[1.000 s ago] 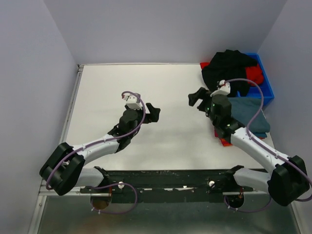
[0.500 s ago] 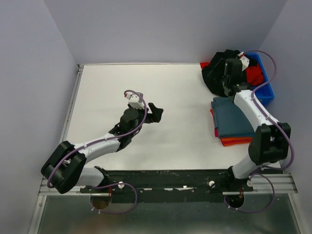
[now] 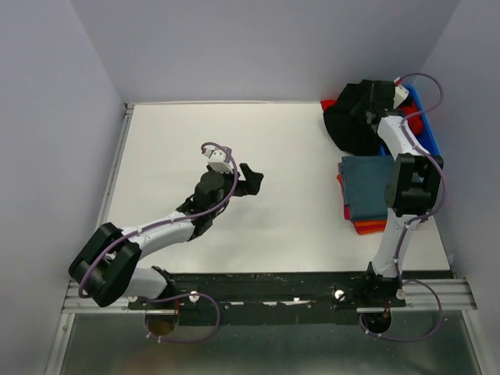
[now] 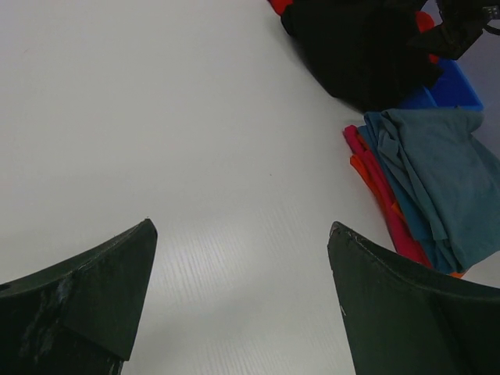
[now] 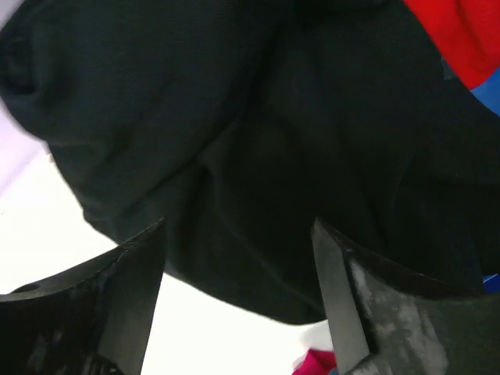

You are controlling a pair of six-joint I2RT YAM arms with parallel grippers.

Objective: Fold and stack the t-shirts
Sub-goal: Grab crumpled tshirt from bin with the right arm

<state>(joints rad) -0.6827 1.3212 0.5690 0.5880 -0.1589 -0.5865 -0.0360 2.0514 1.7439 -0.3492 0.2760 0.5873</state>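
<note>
Right arm has swung away from the middle of the table (image 3: 258, 133) and now reaches into the far right corner; the left arm has hardly budged. That big white table is mostly bare, so there's loads of room across the centre and left. All the cloth is crowded along the right edge.

The black t-shirt (image 3: 348, 125) is the biggest lump, crumpled and spilling out of the blue bin (image 3: 429, 139) onto the table at the back right. The right gripper (image 5: 238, 226) hangs right over it, fingers (image 5: 125, 289) spread wide with nothing pinched between them. Can't tell if the tips actually touch the cloth. A red t-shirt (image 5: 461, 39) peeks out just beside the black one.

Nearer along the same edge sits the folded stack, a slate-blue t-shirt (image 3: 363, 183) on top and an orange t-shirt (image 3: 371, 227) showing underneath.

The left gripper (image 4: 242, 228) hovers mid-table, fingers gaping wide, holding nothing, well apart from the stack.
</note>
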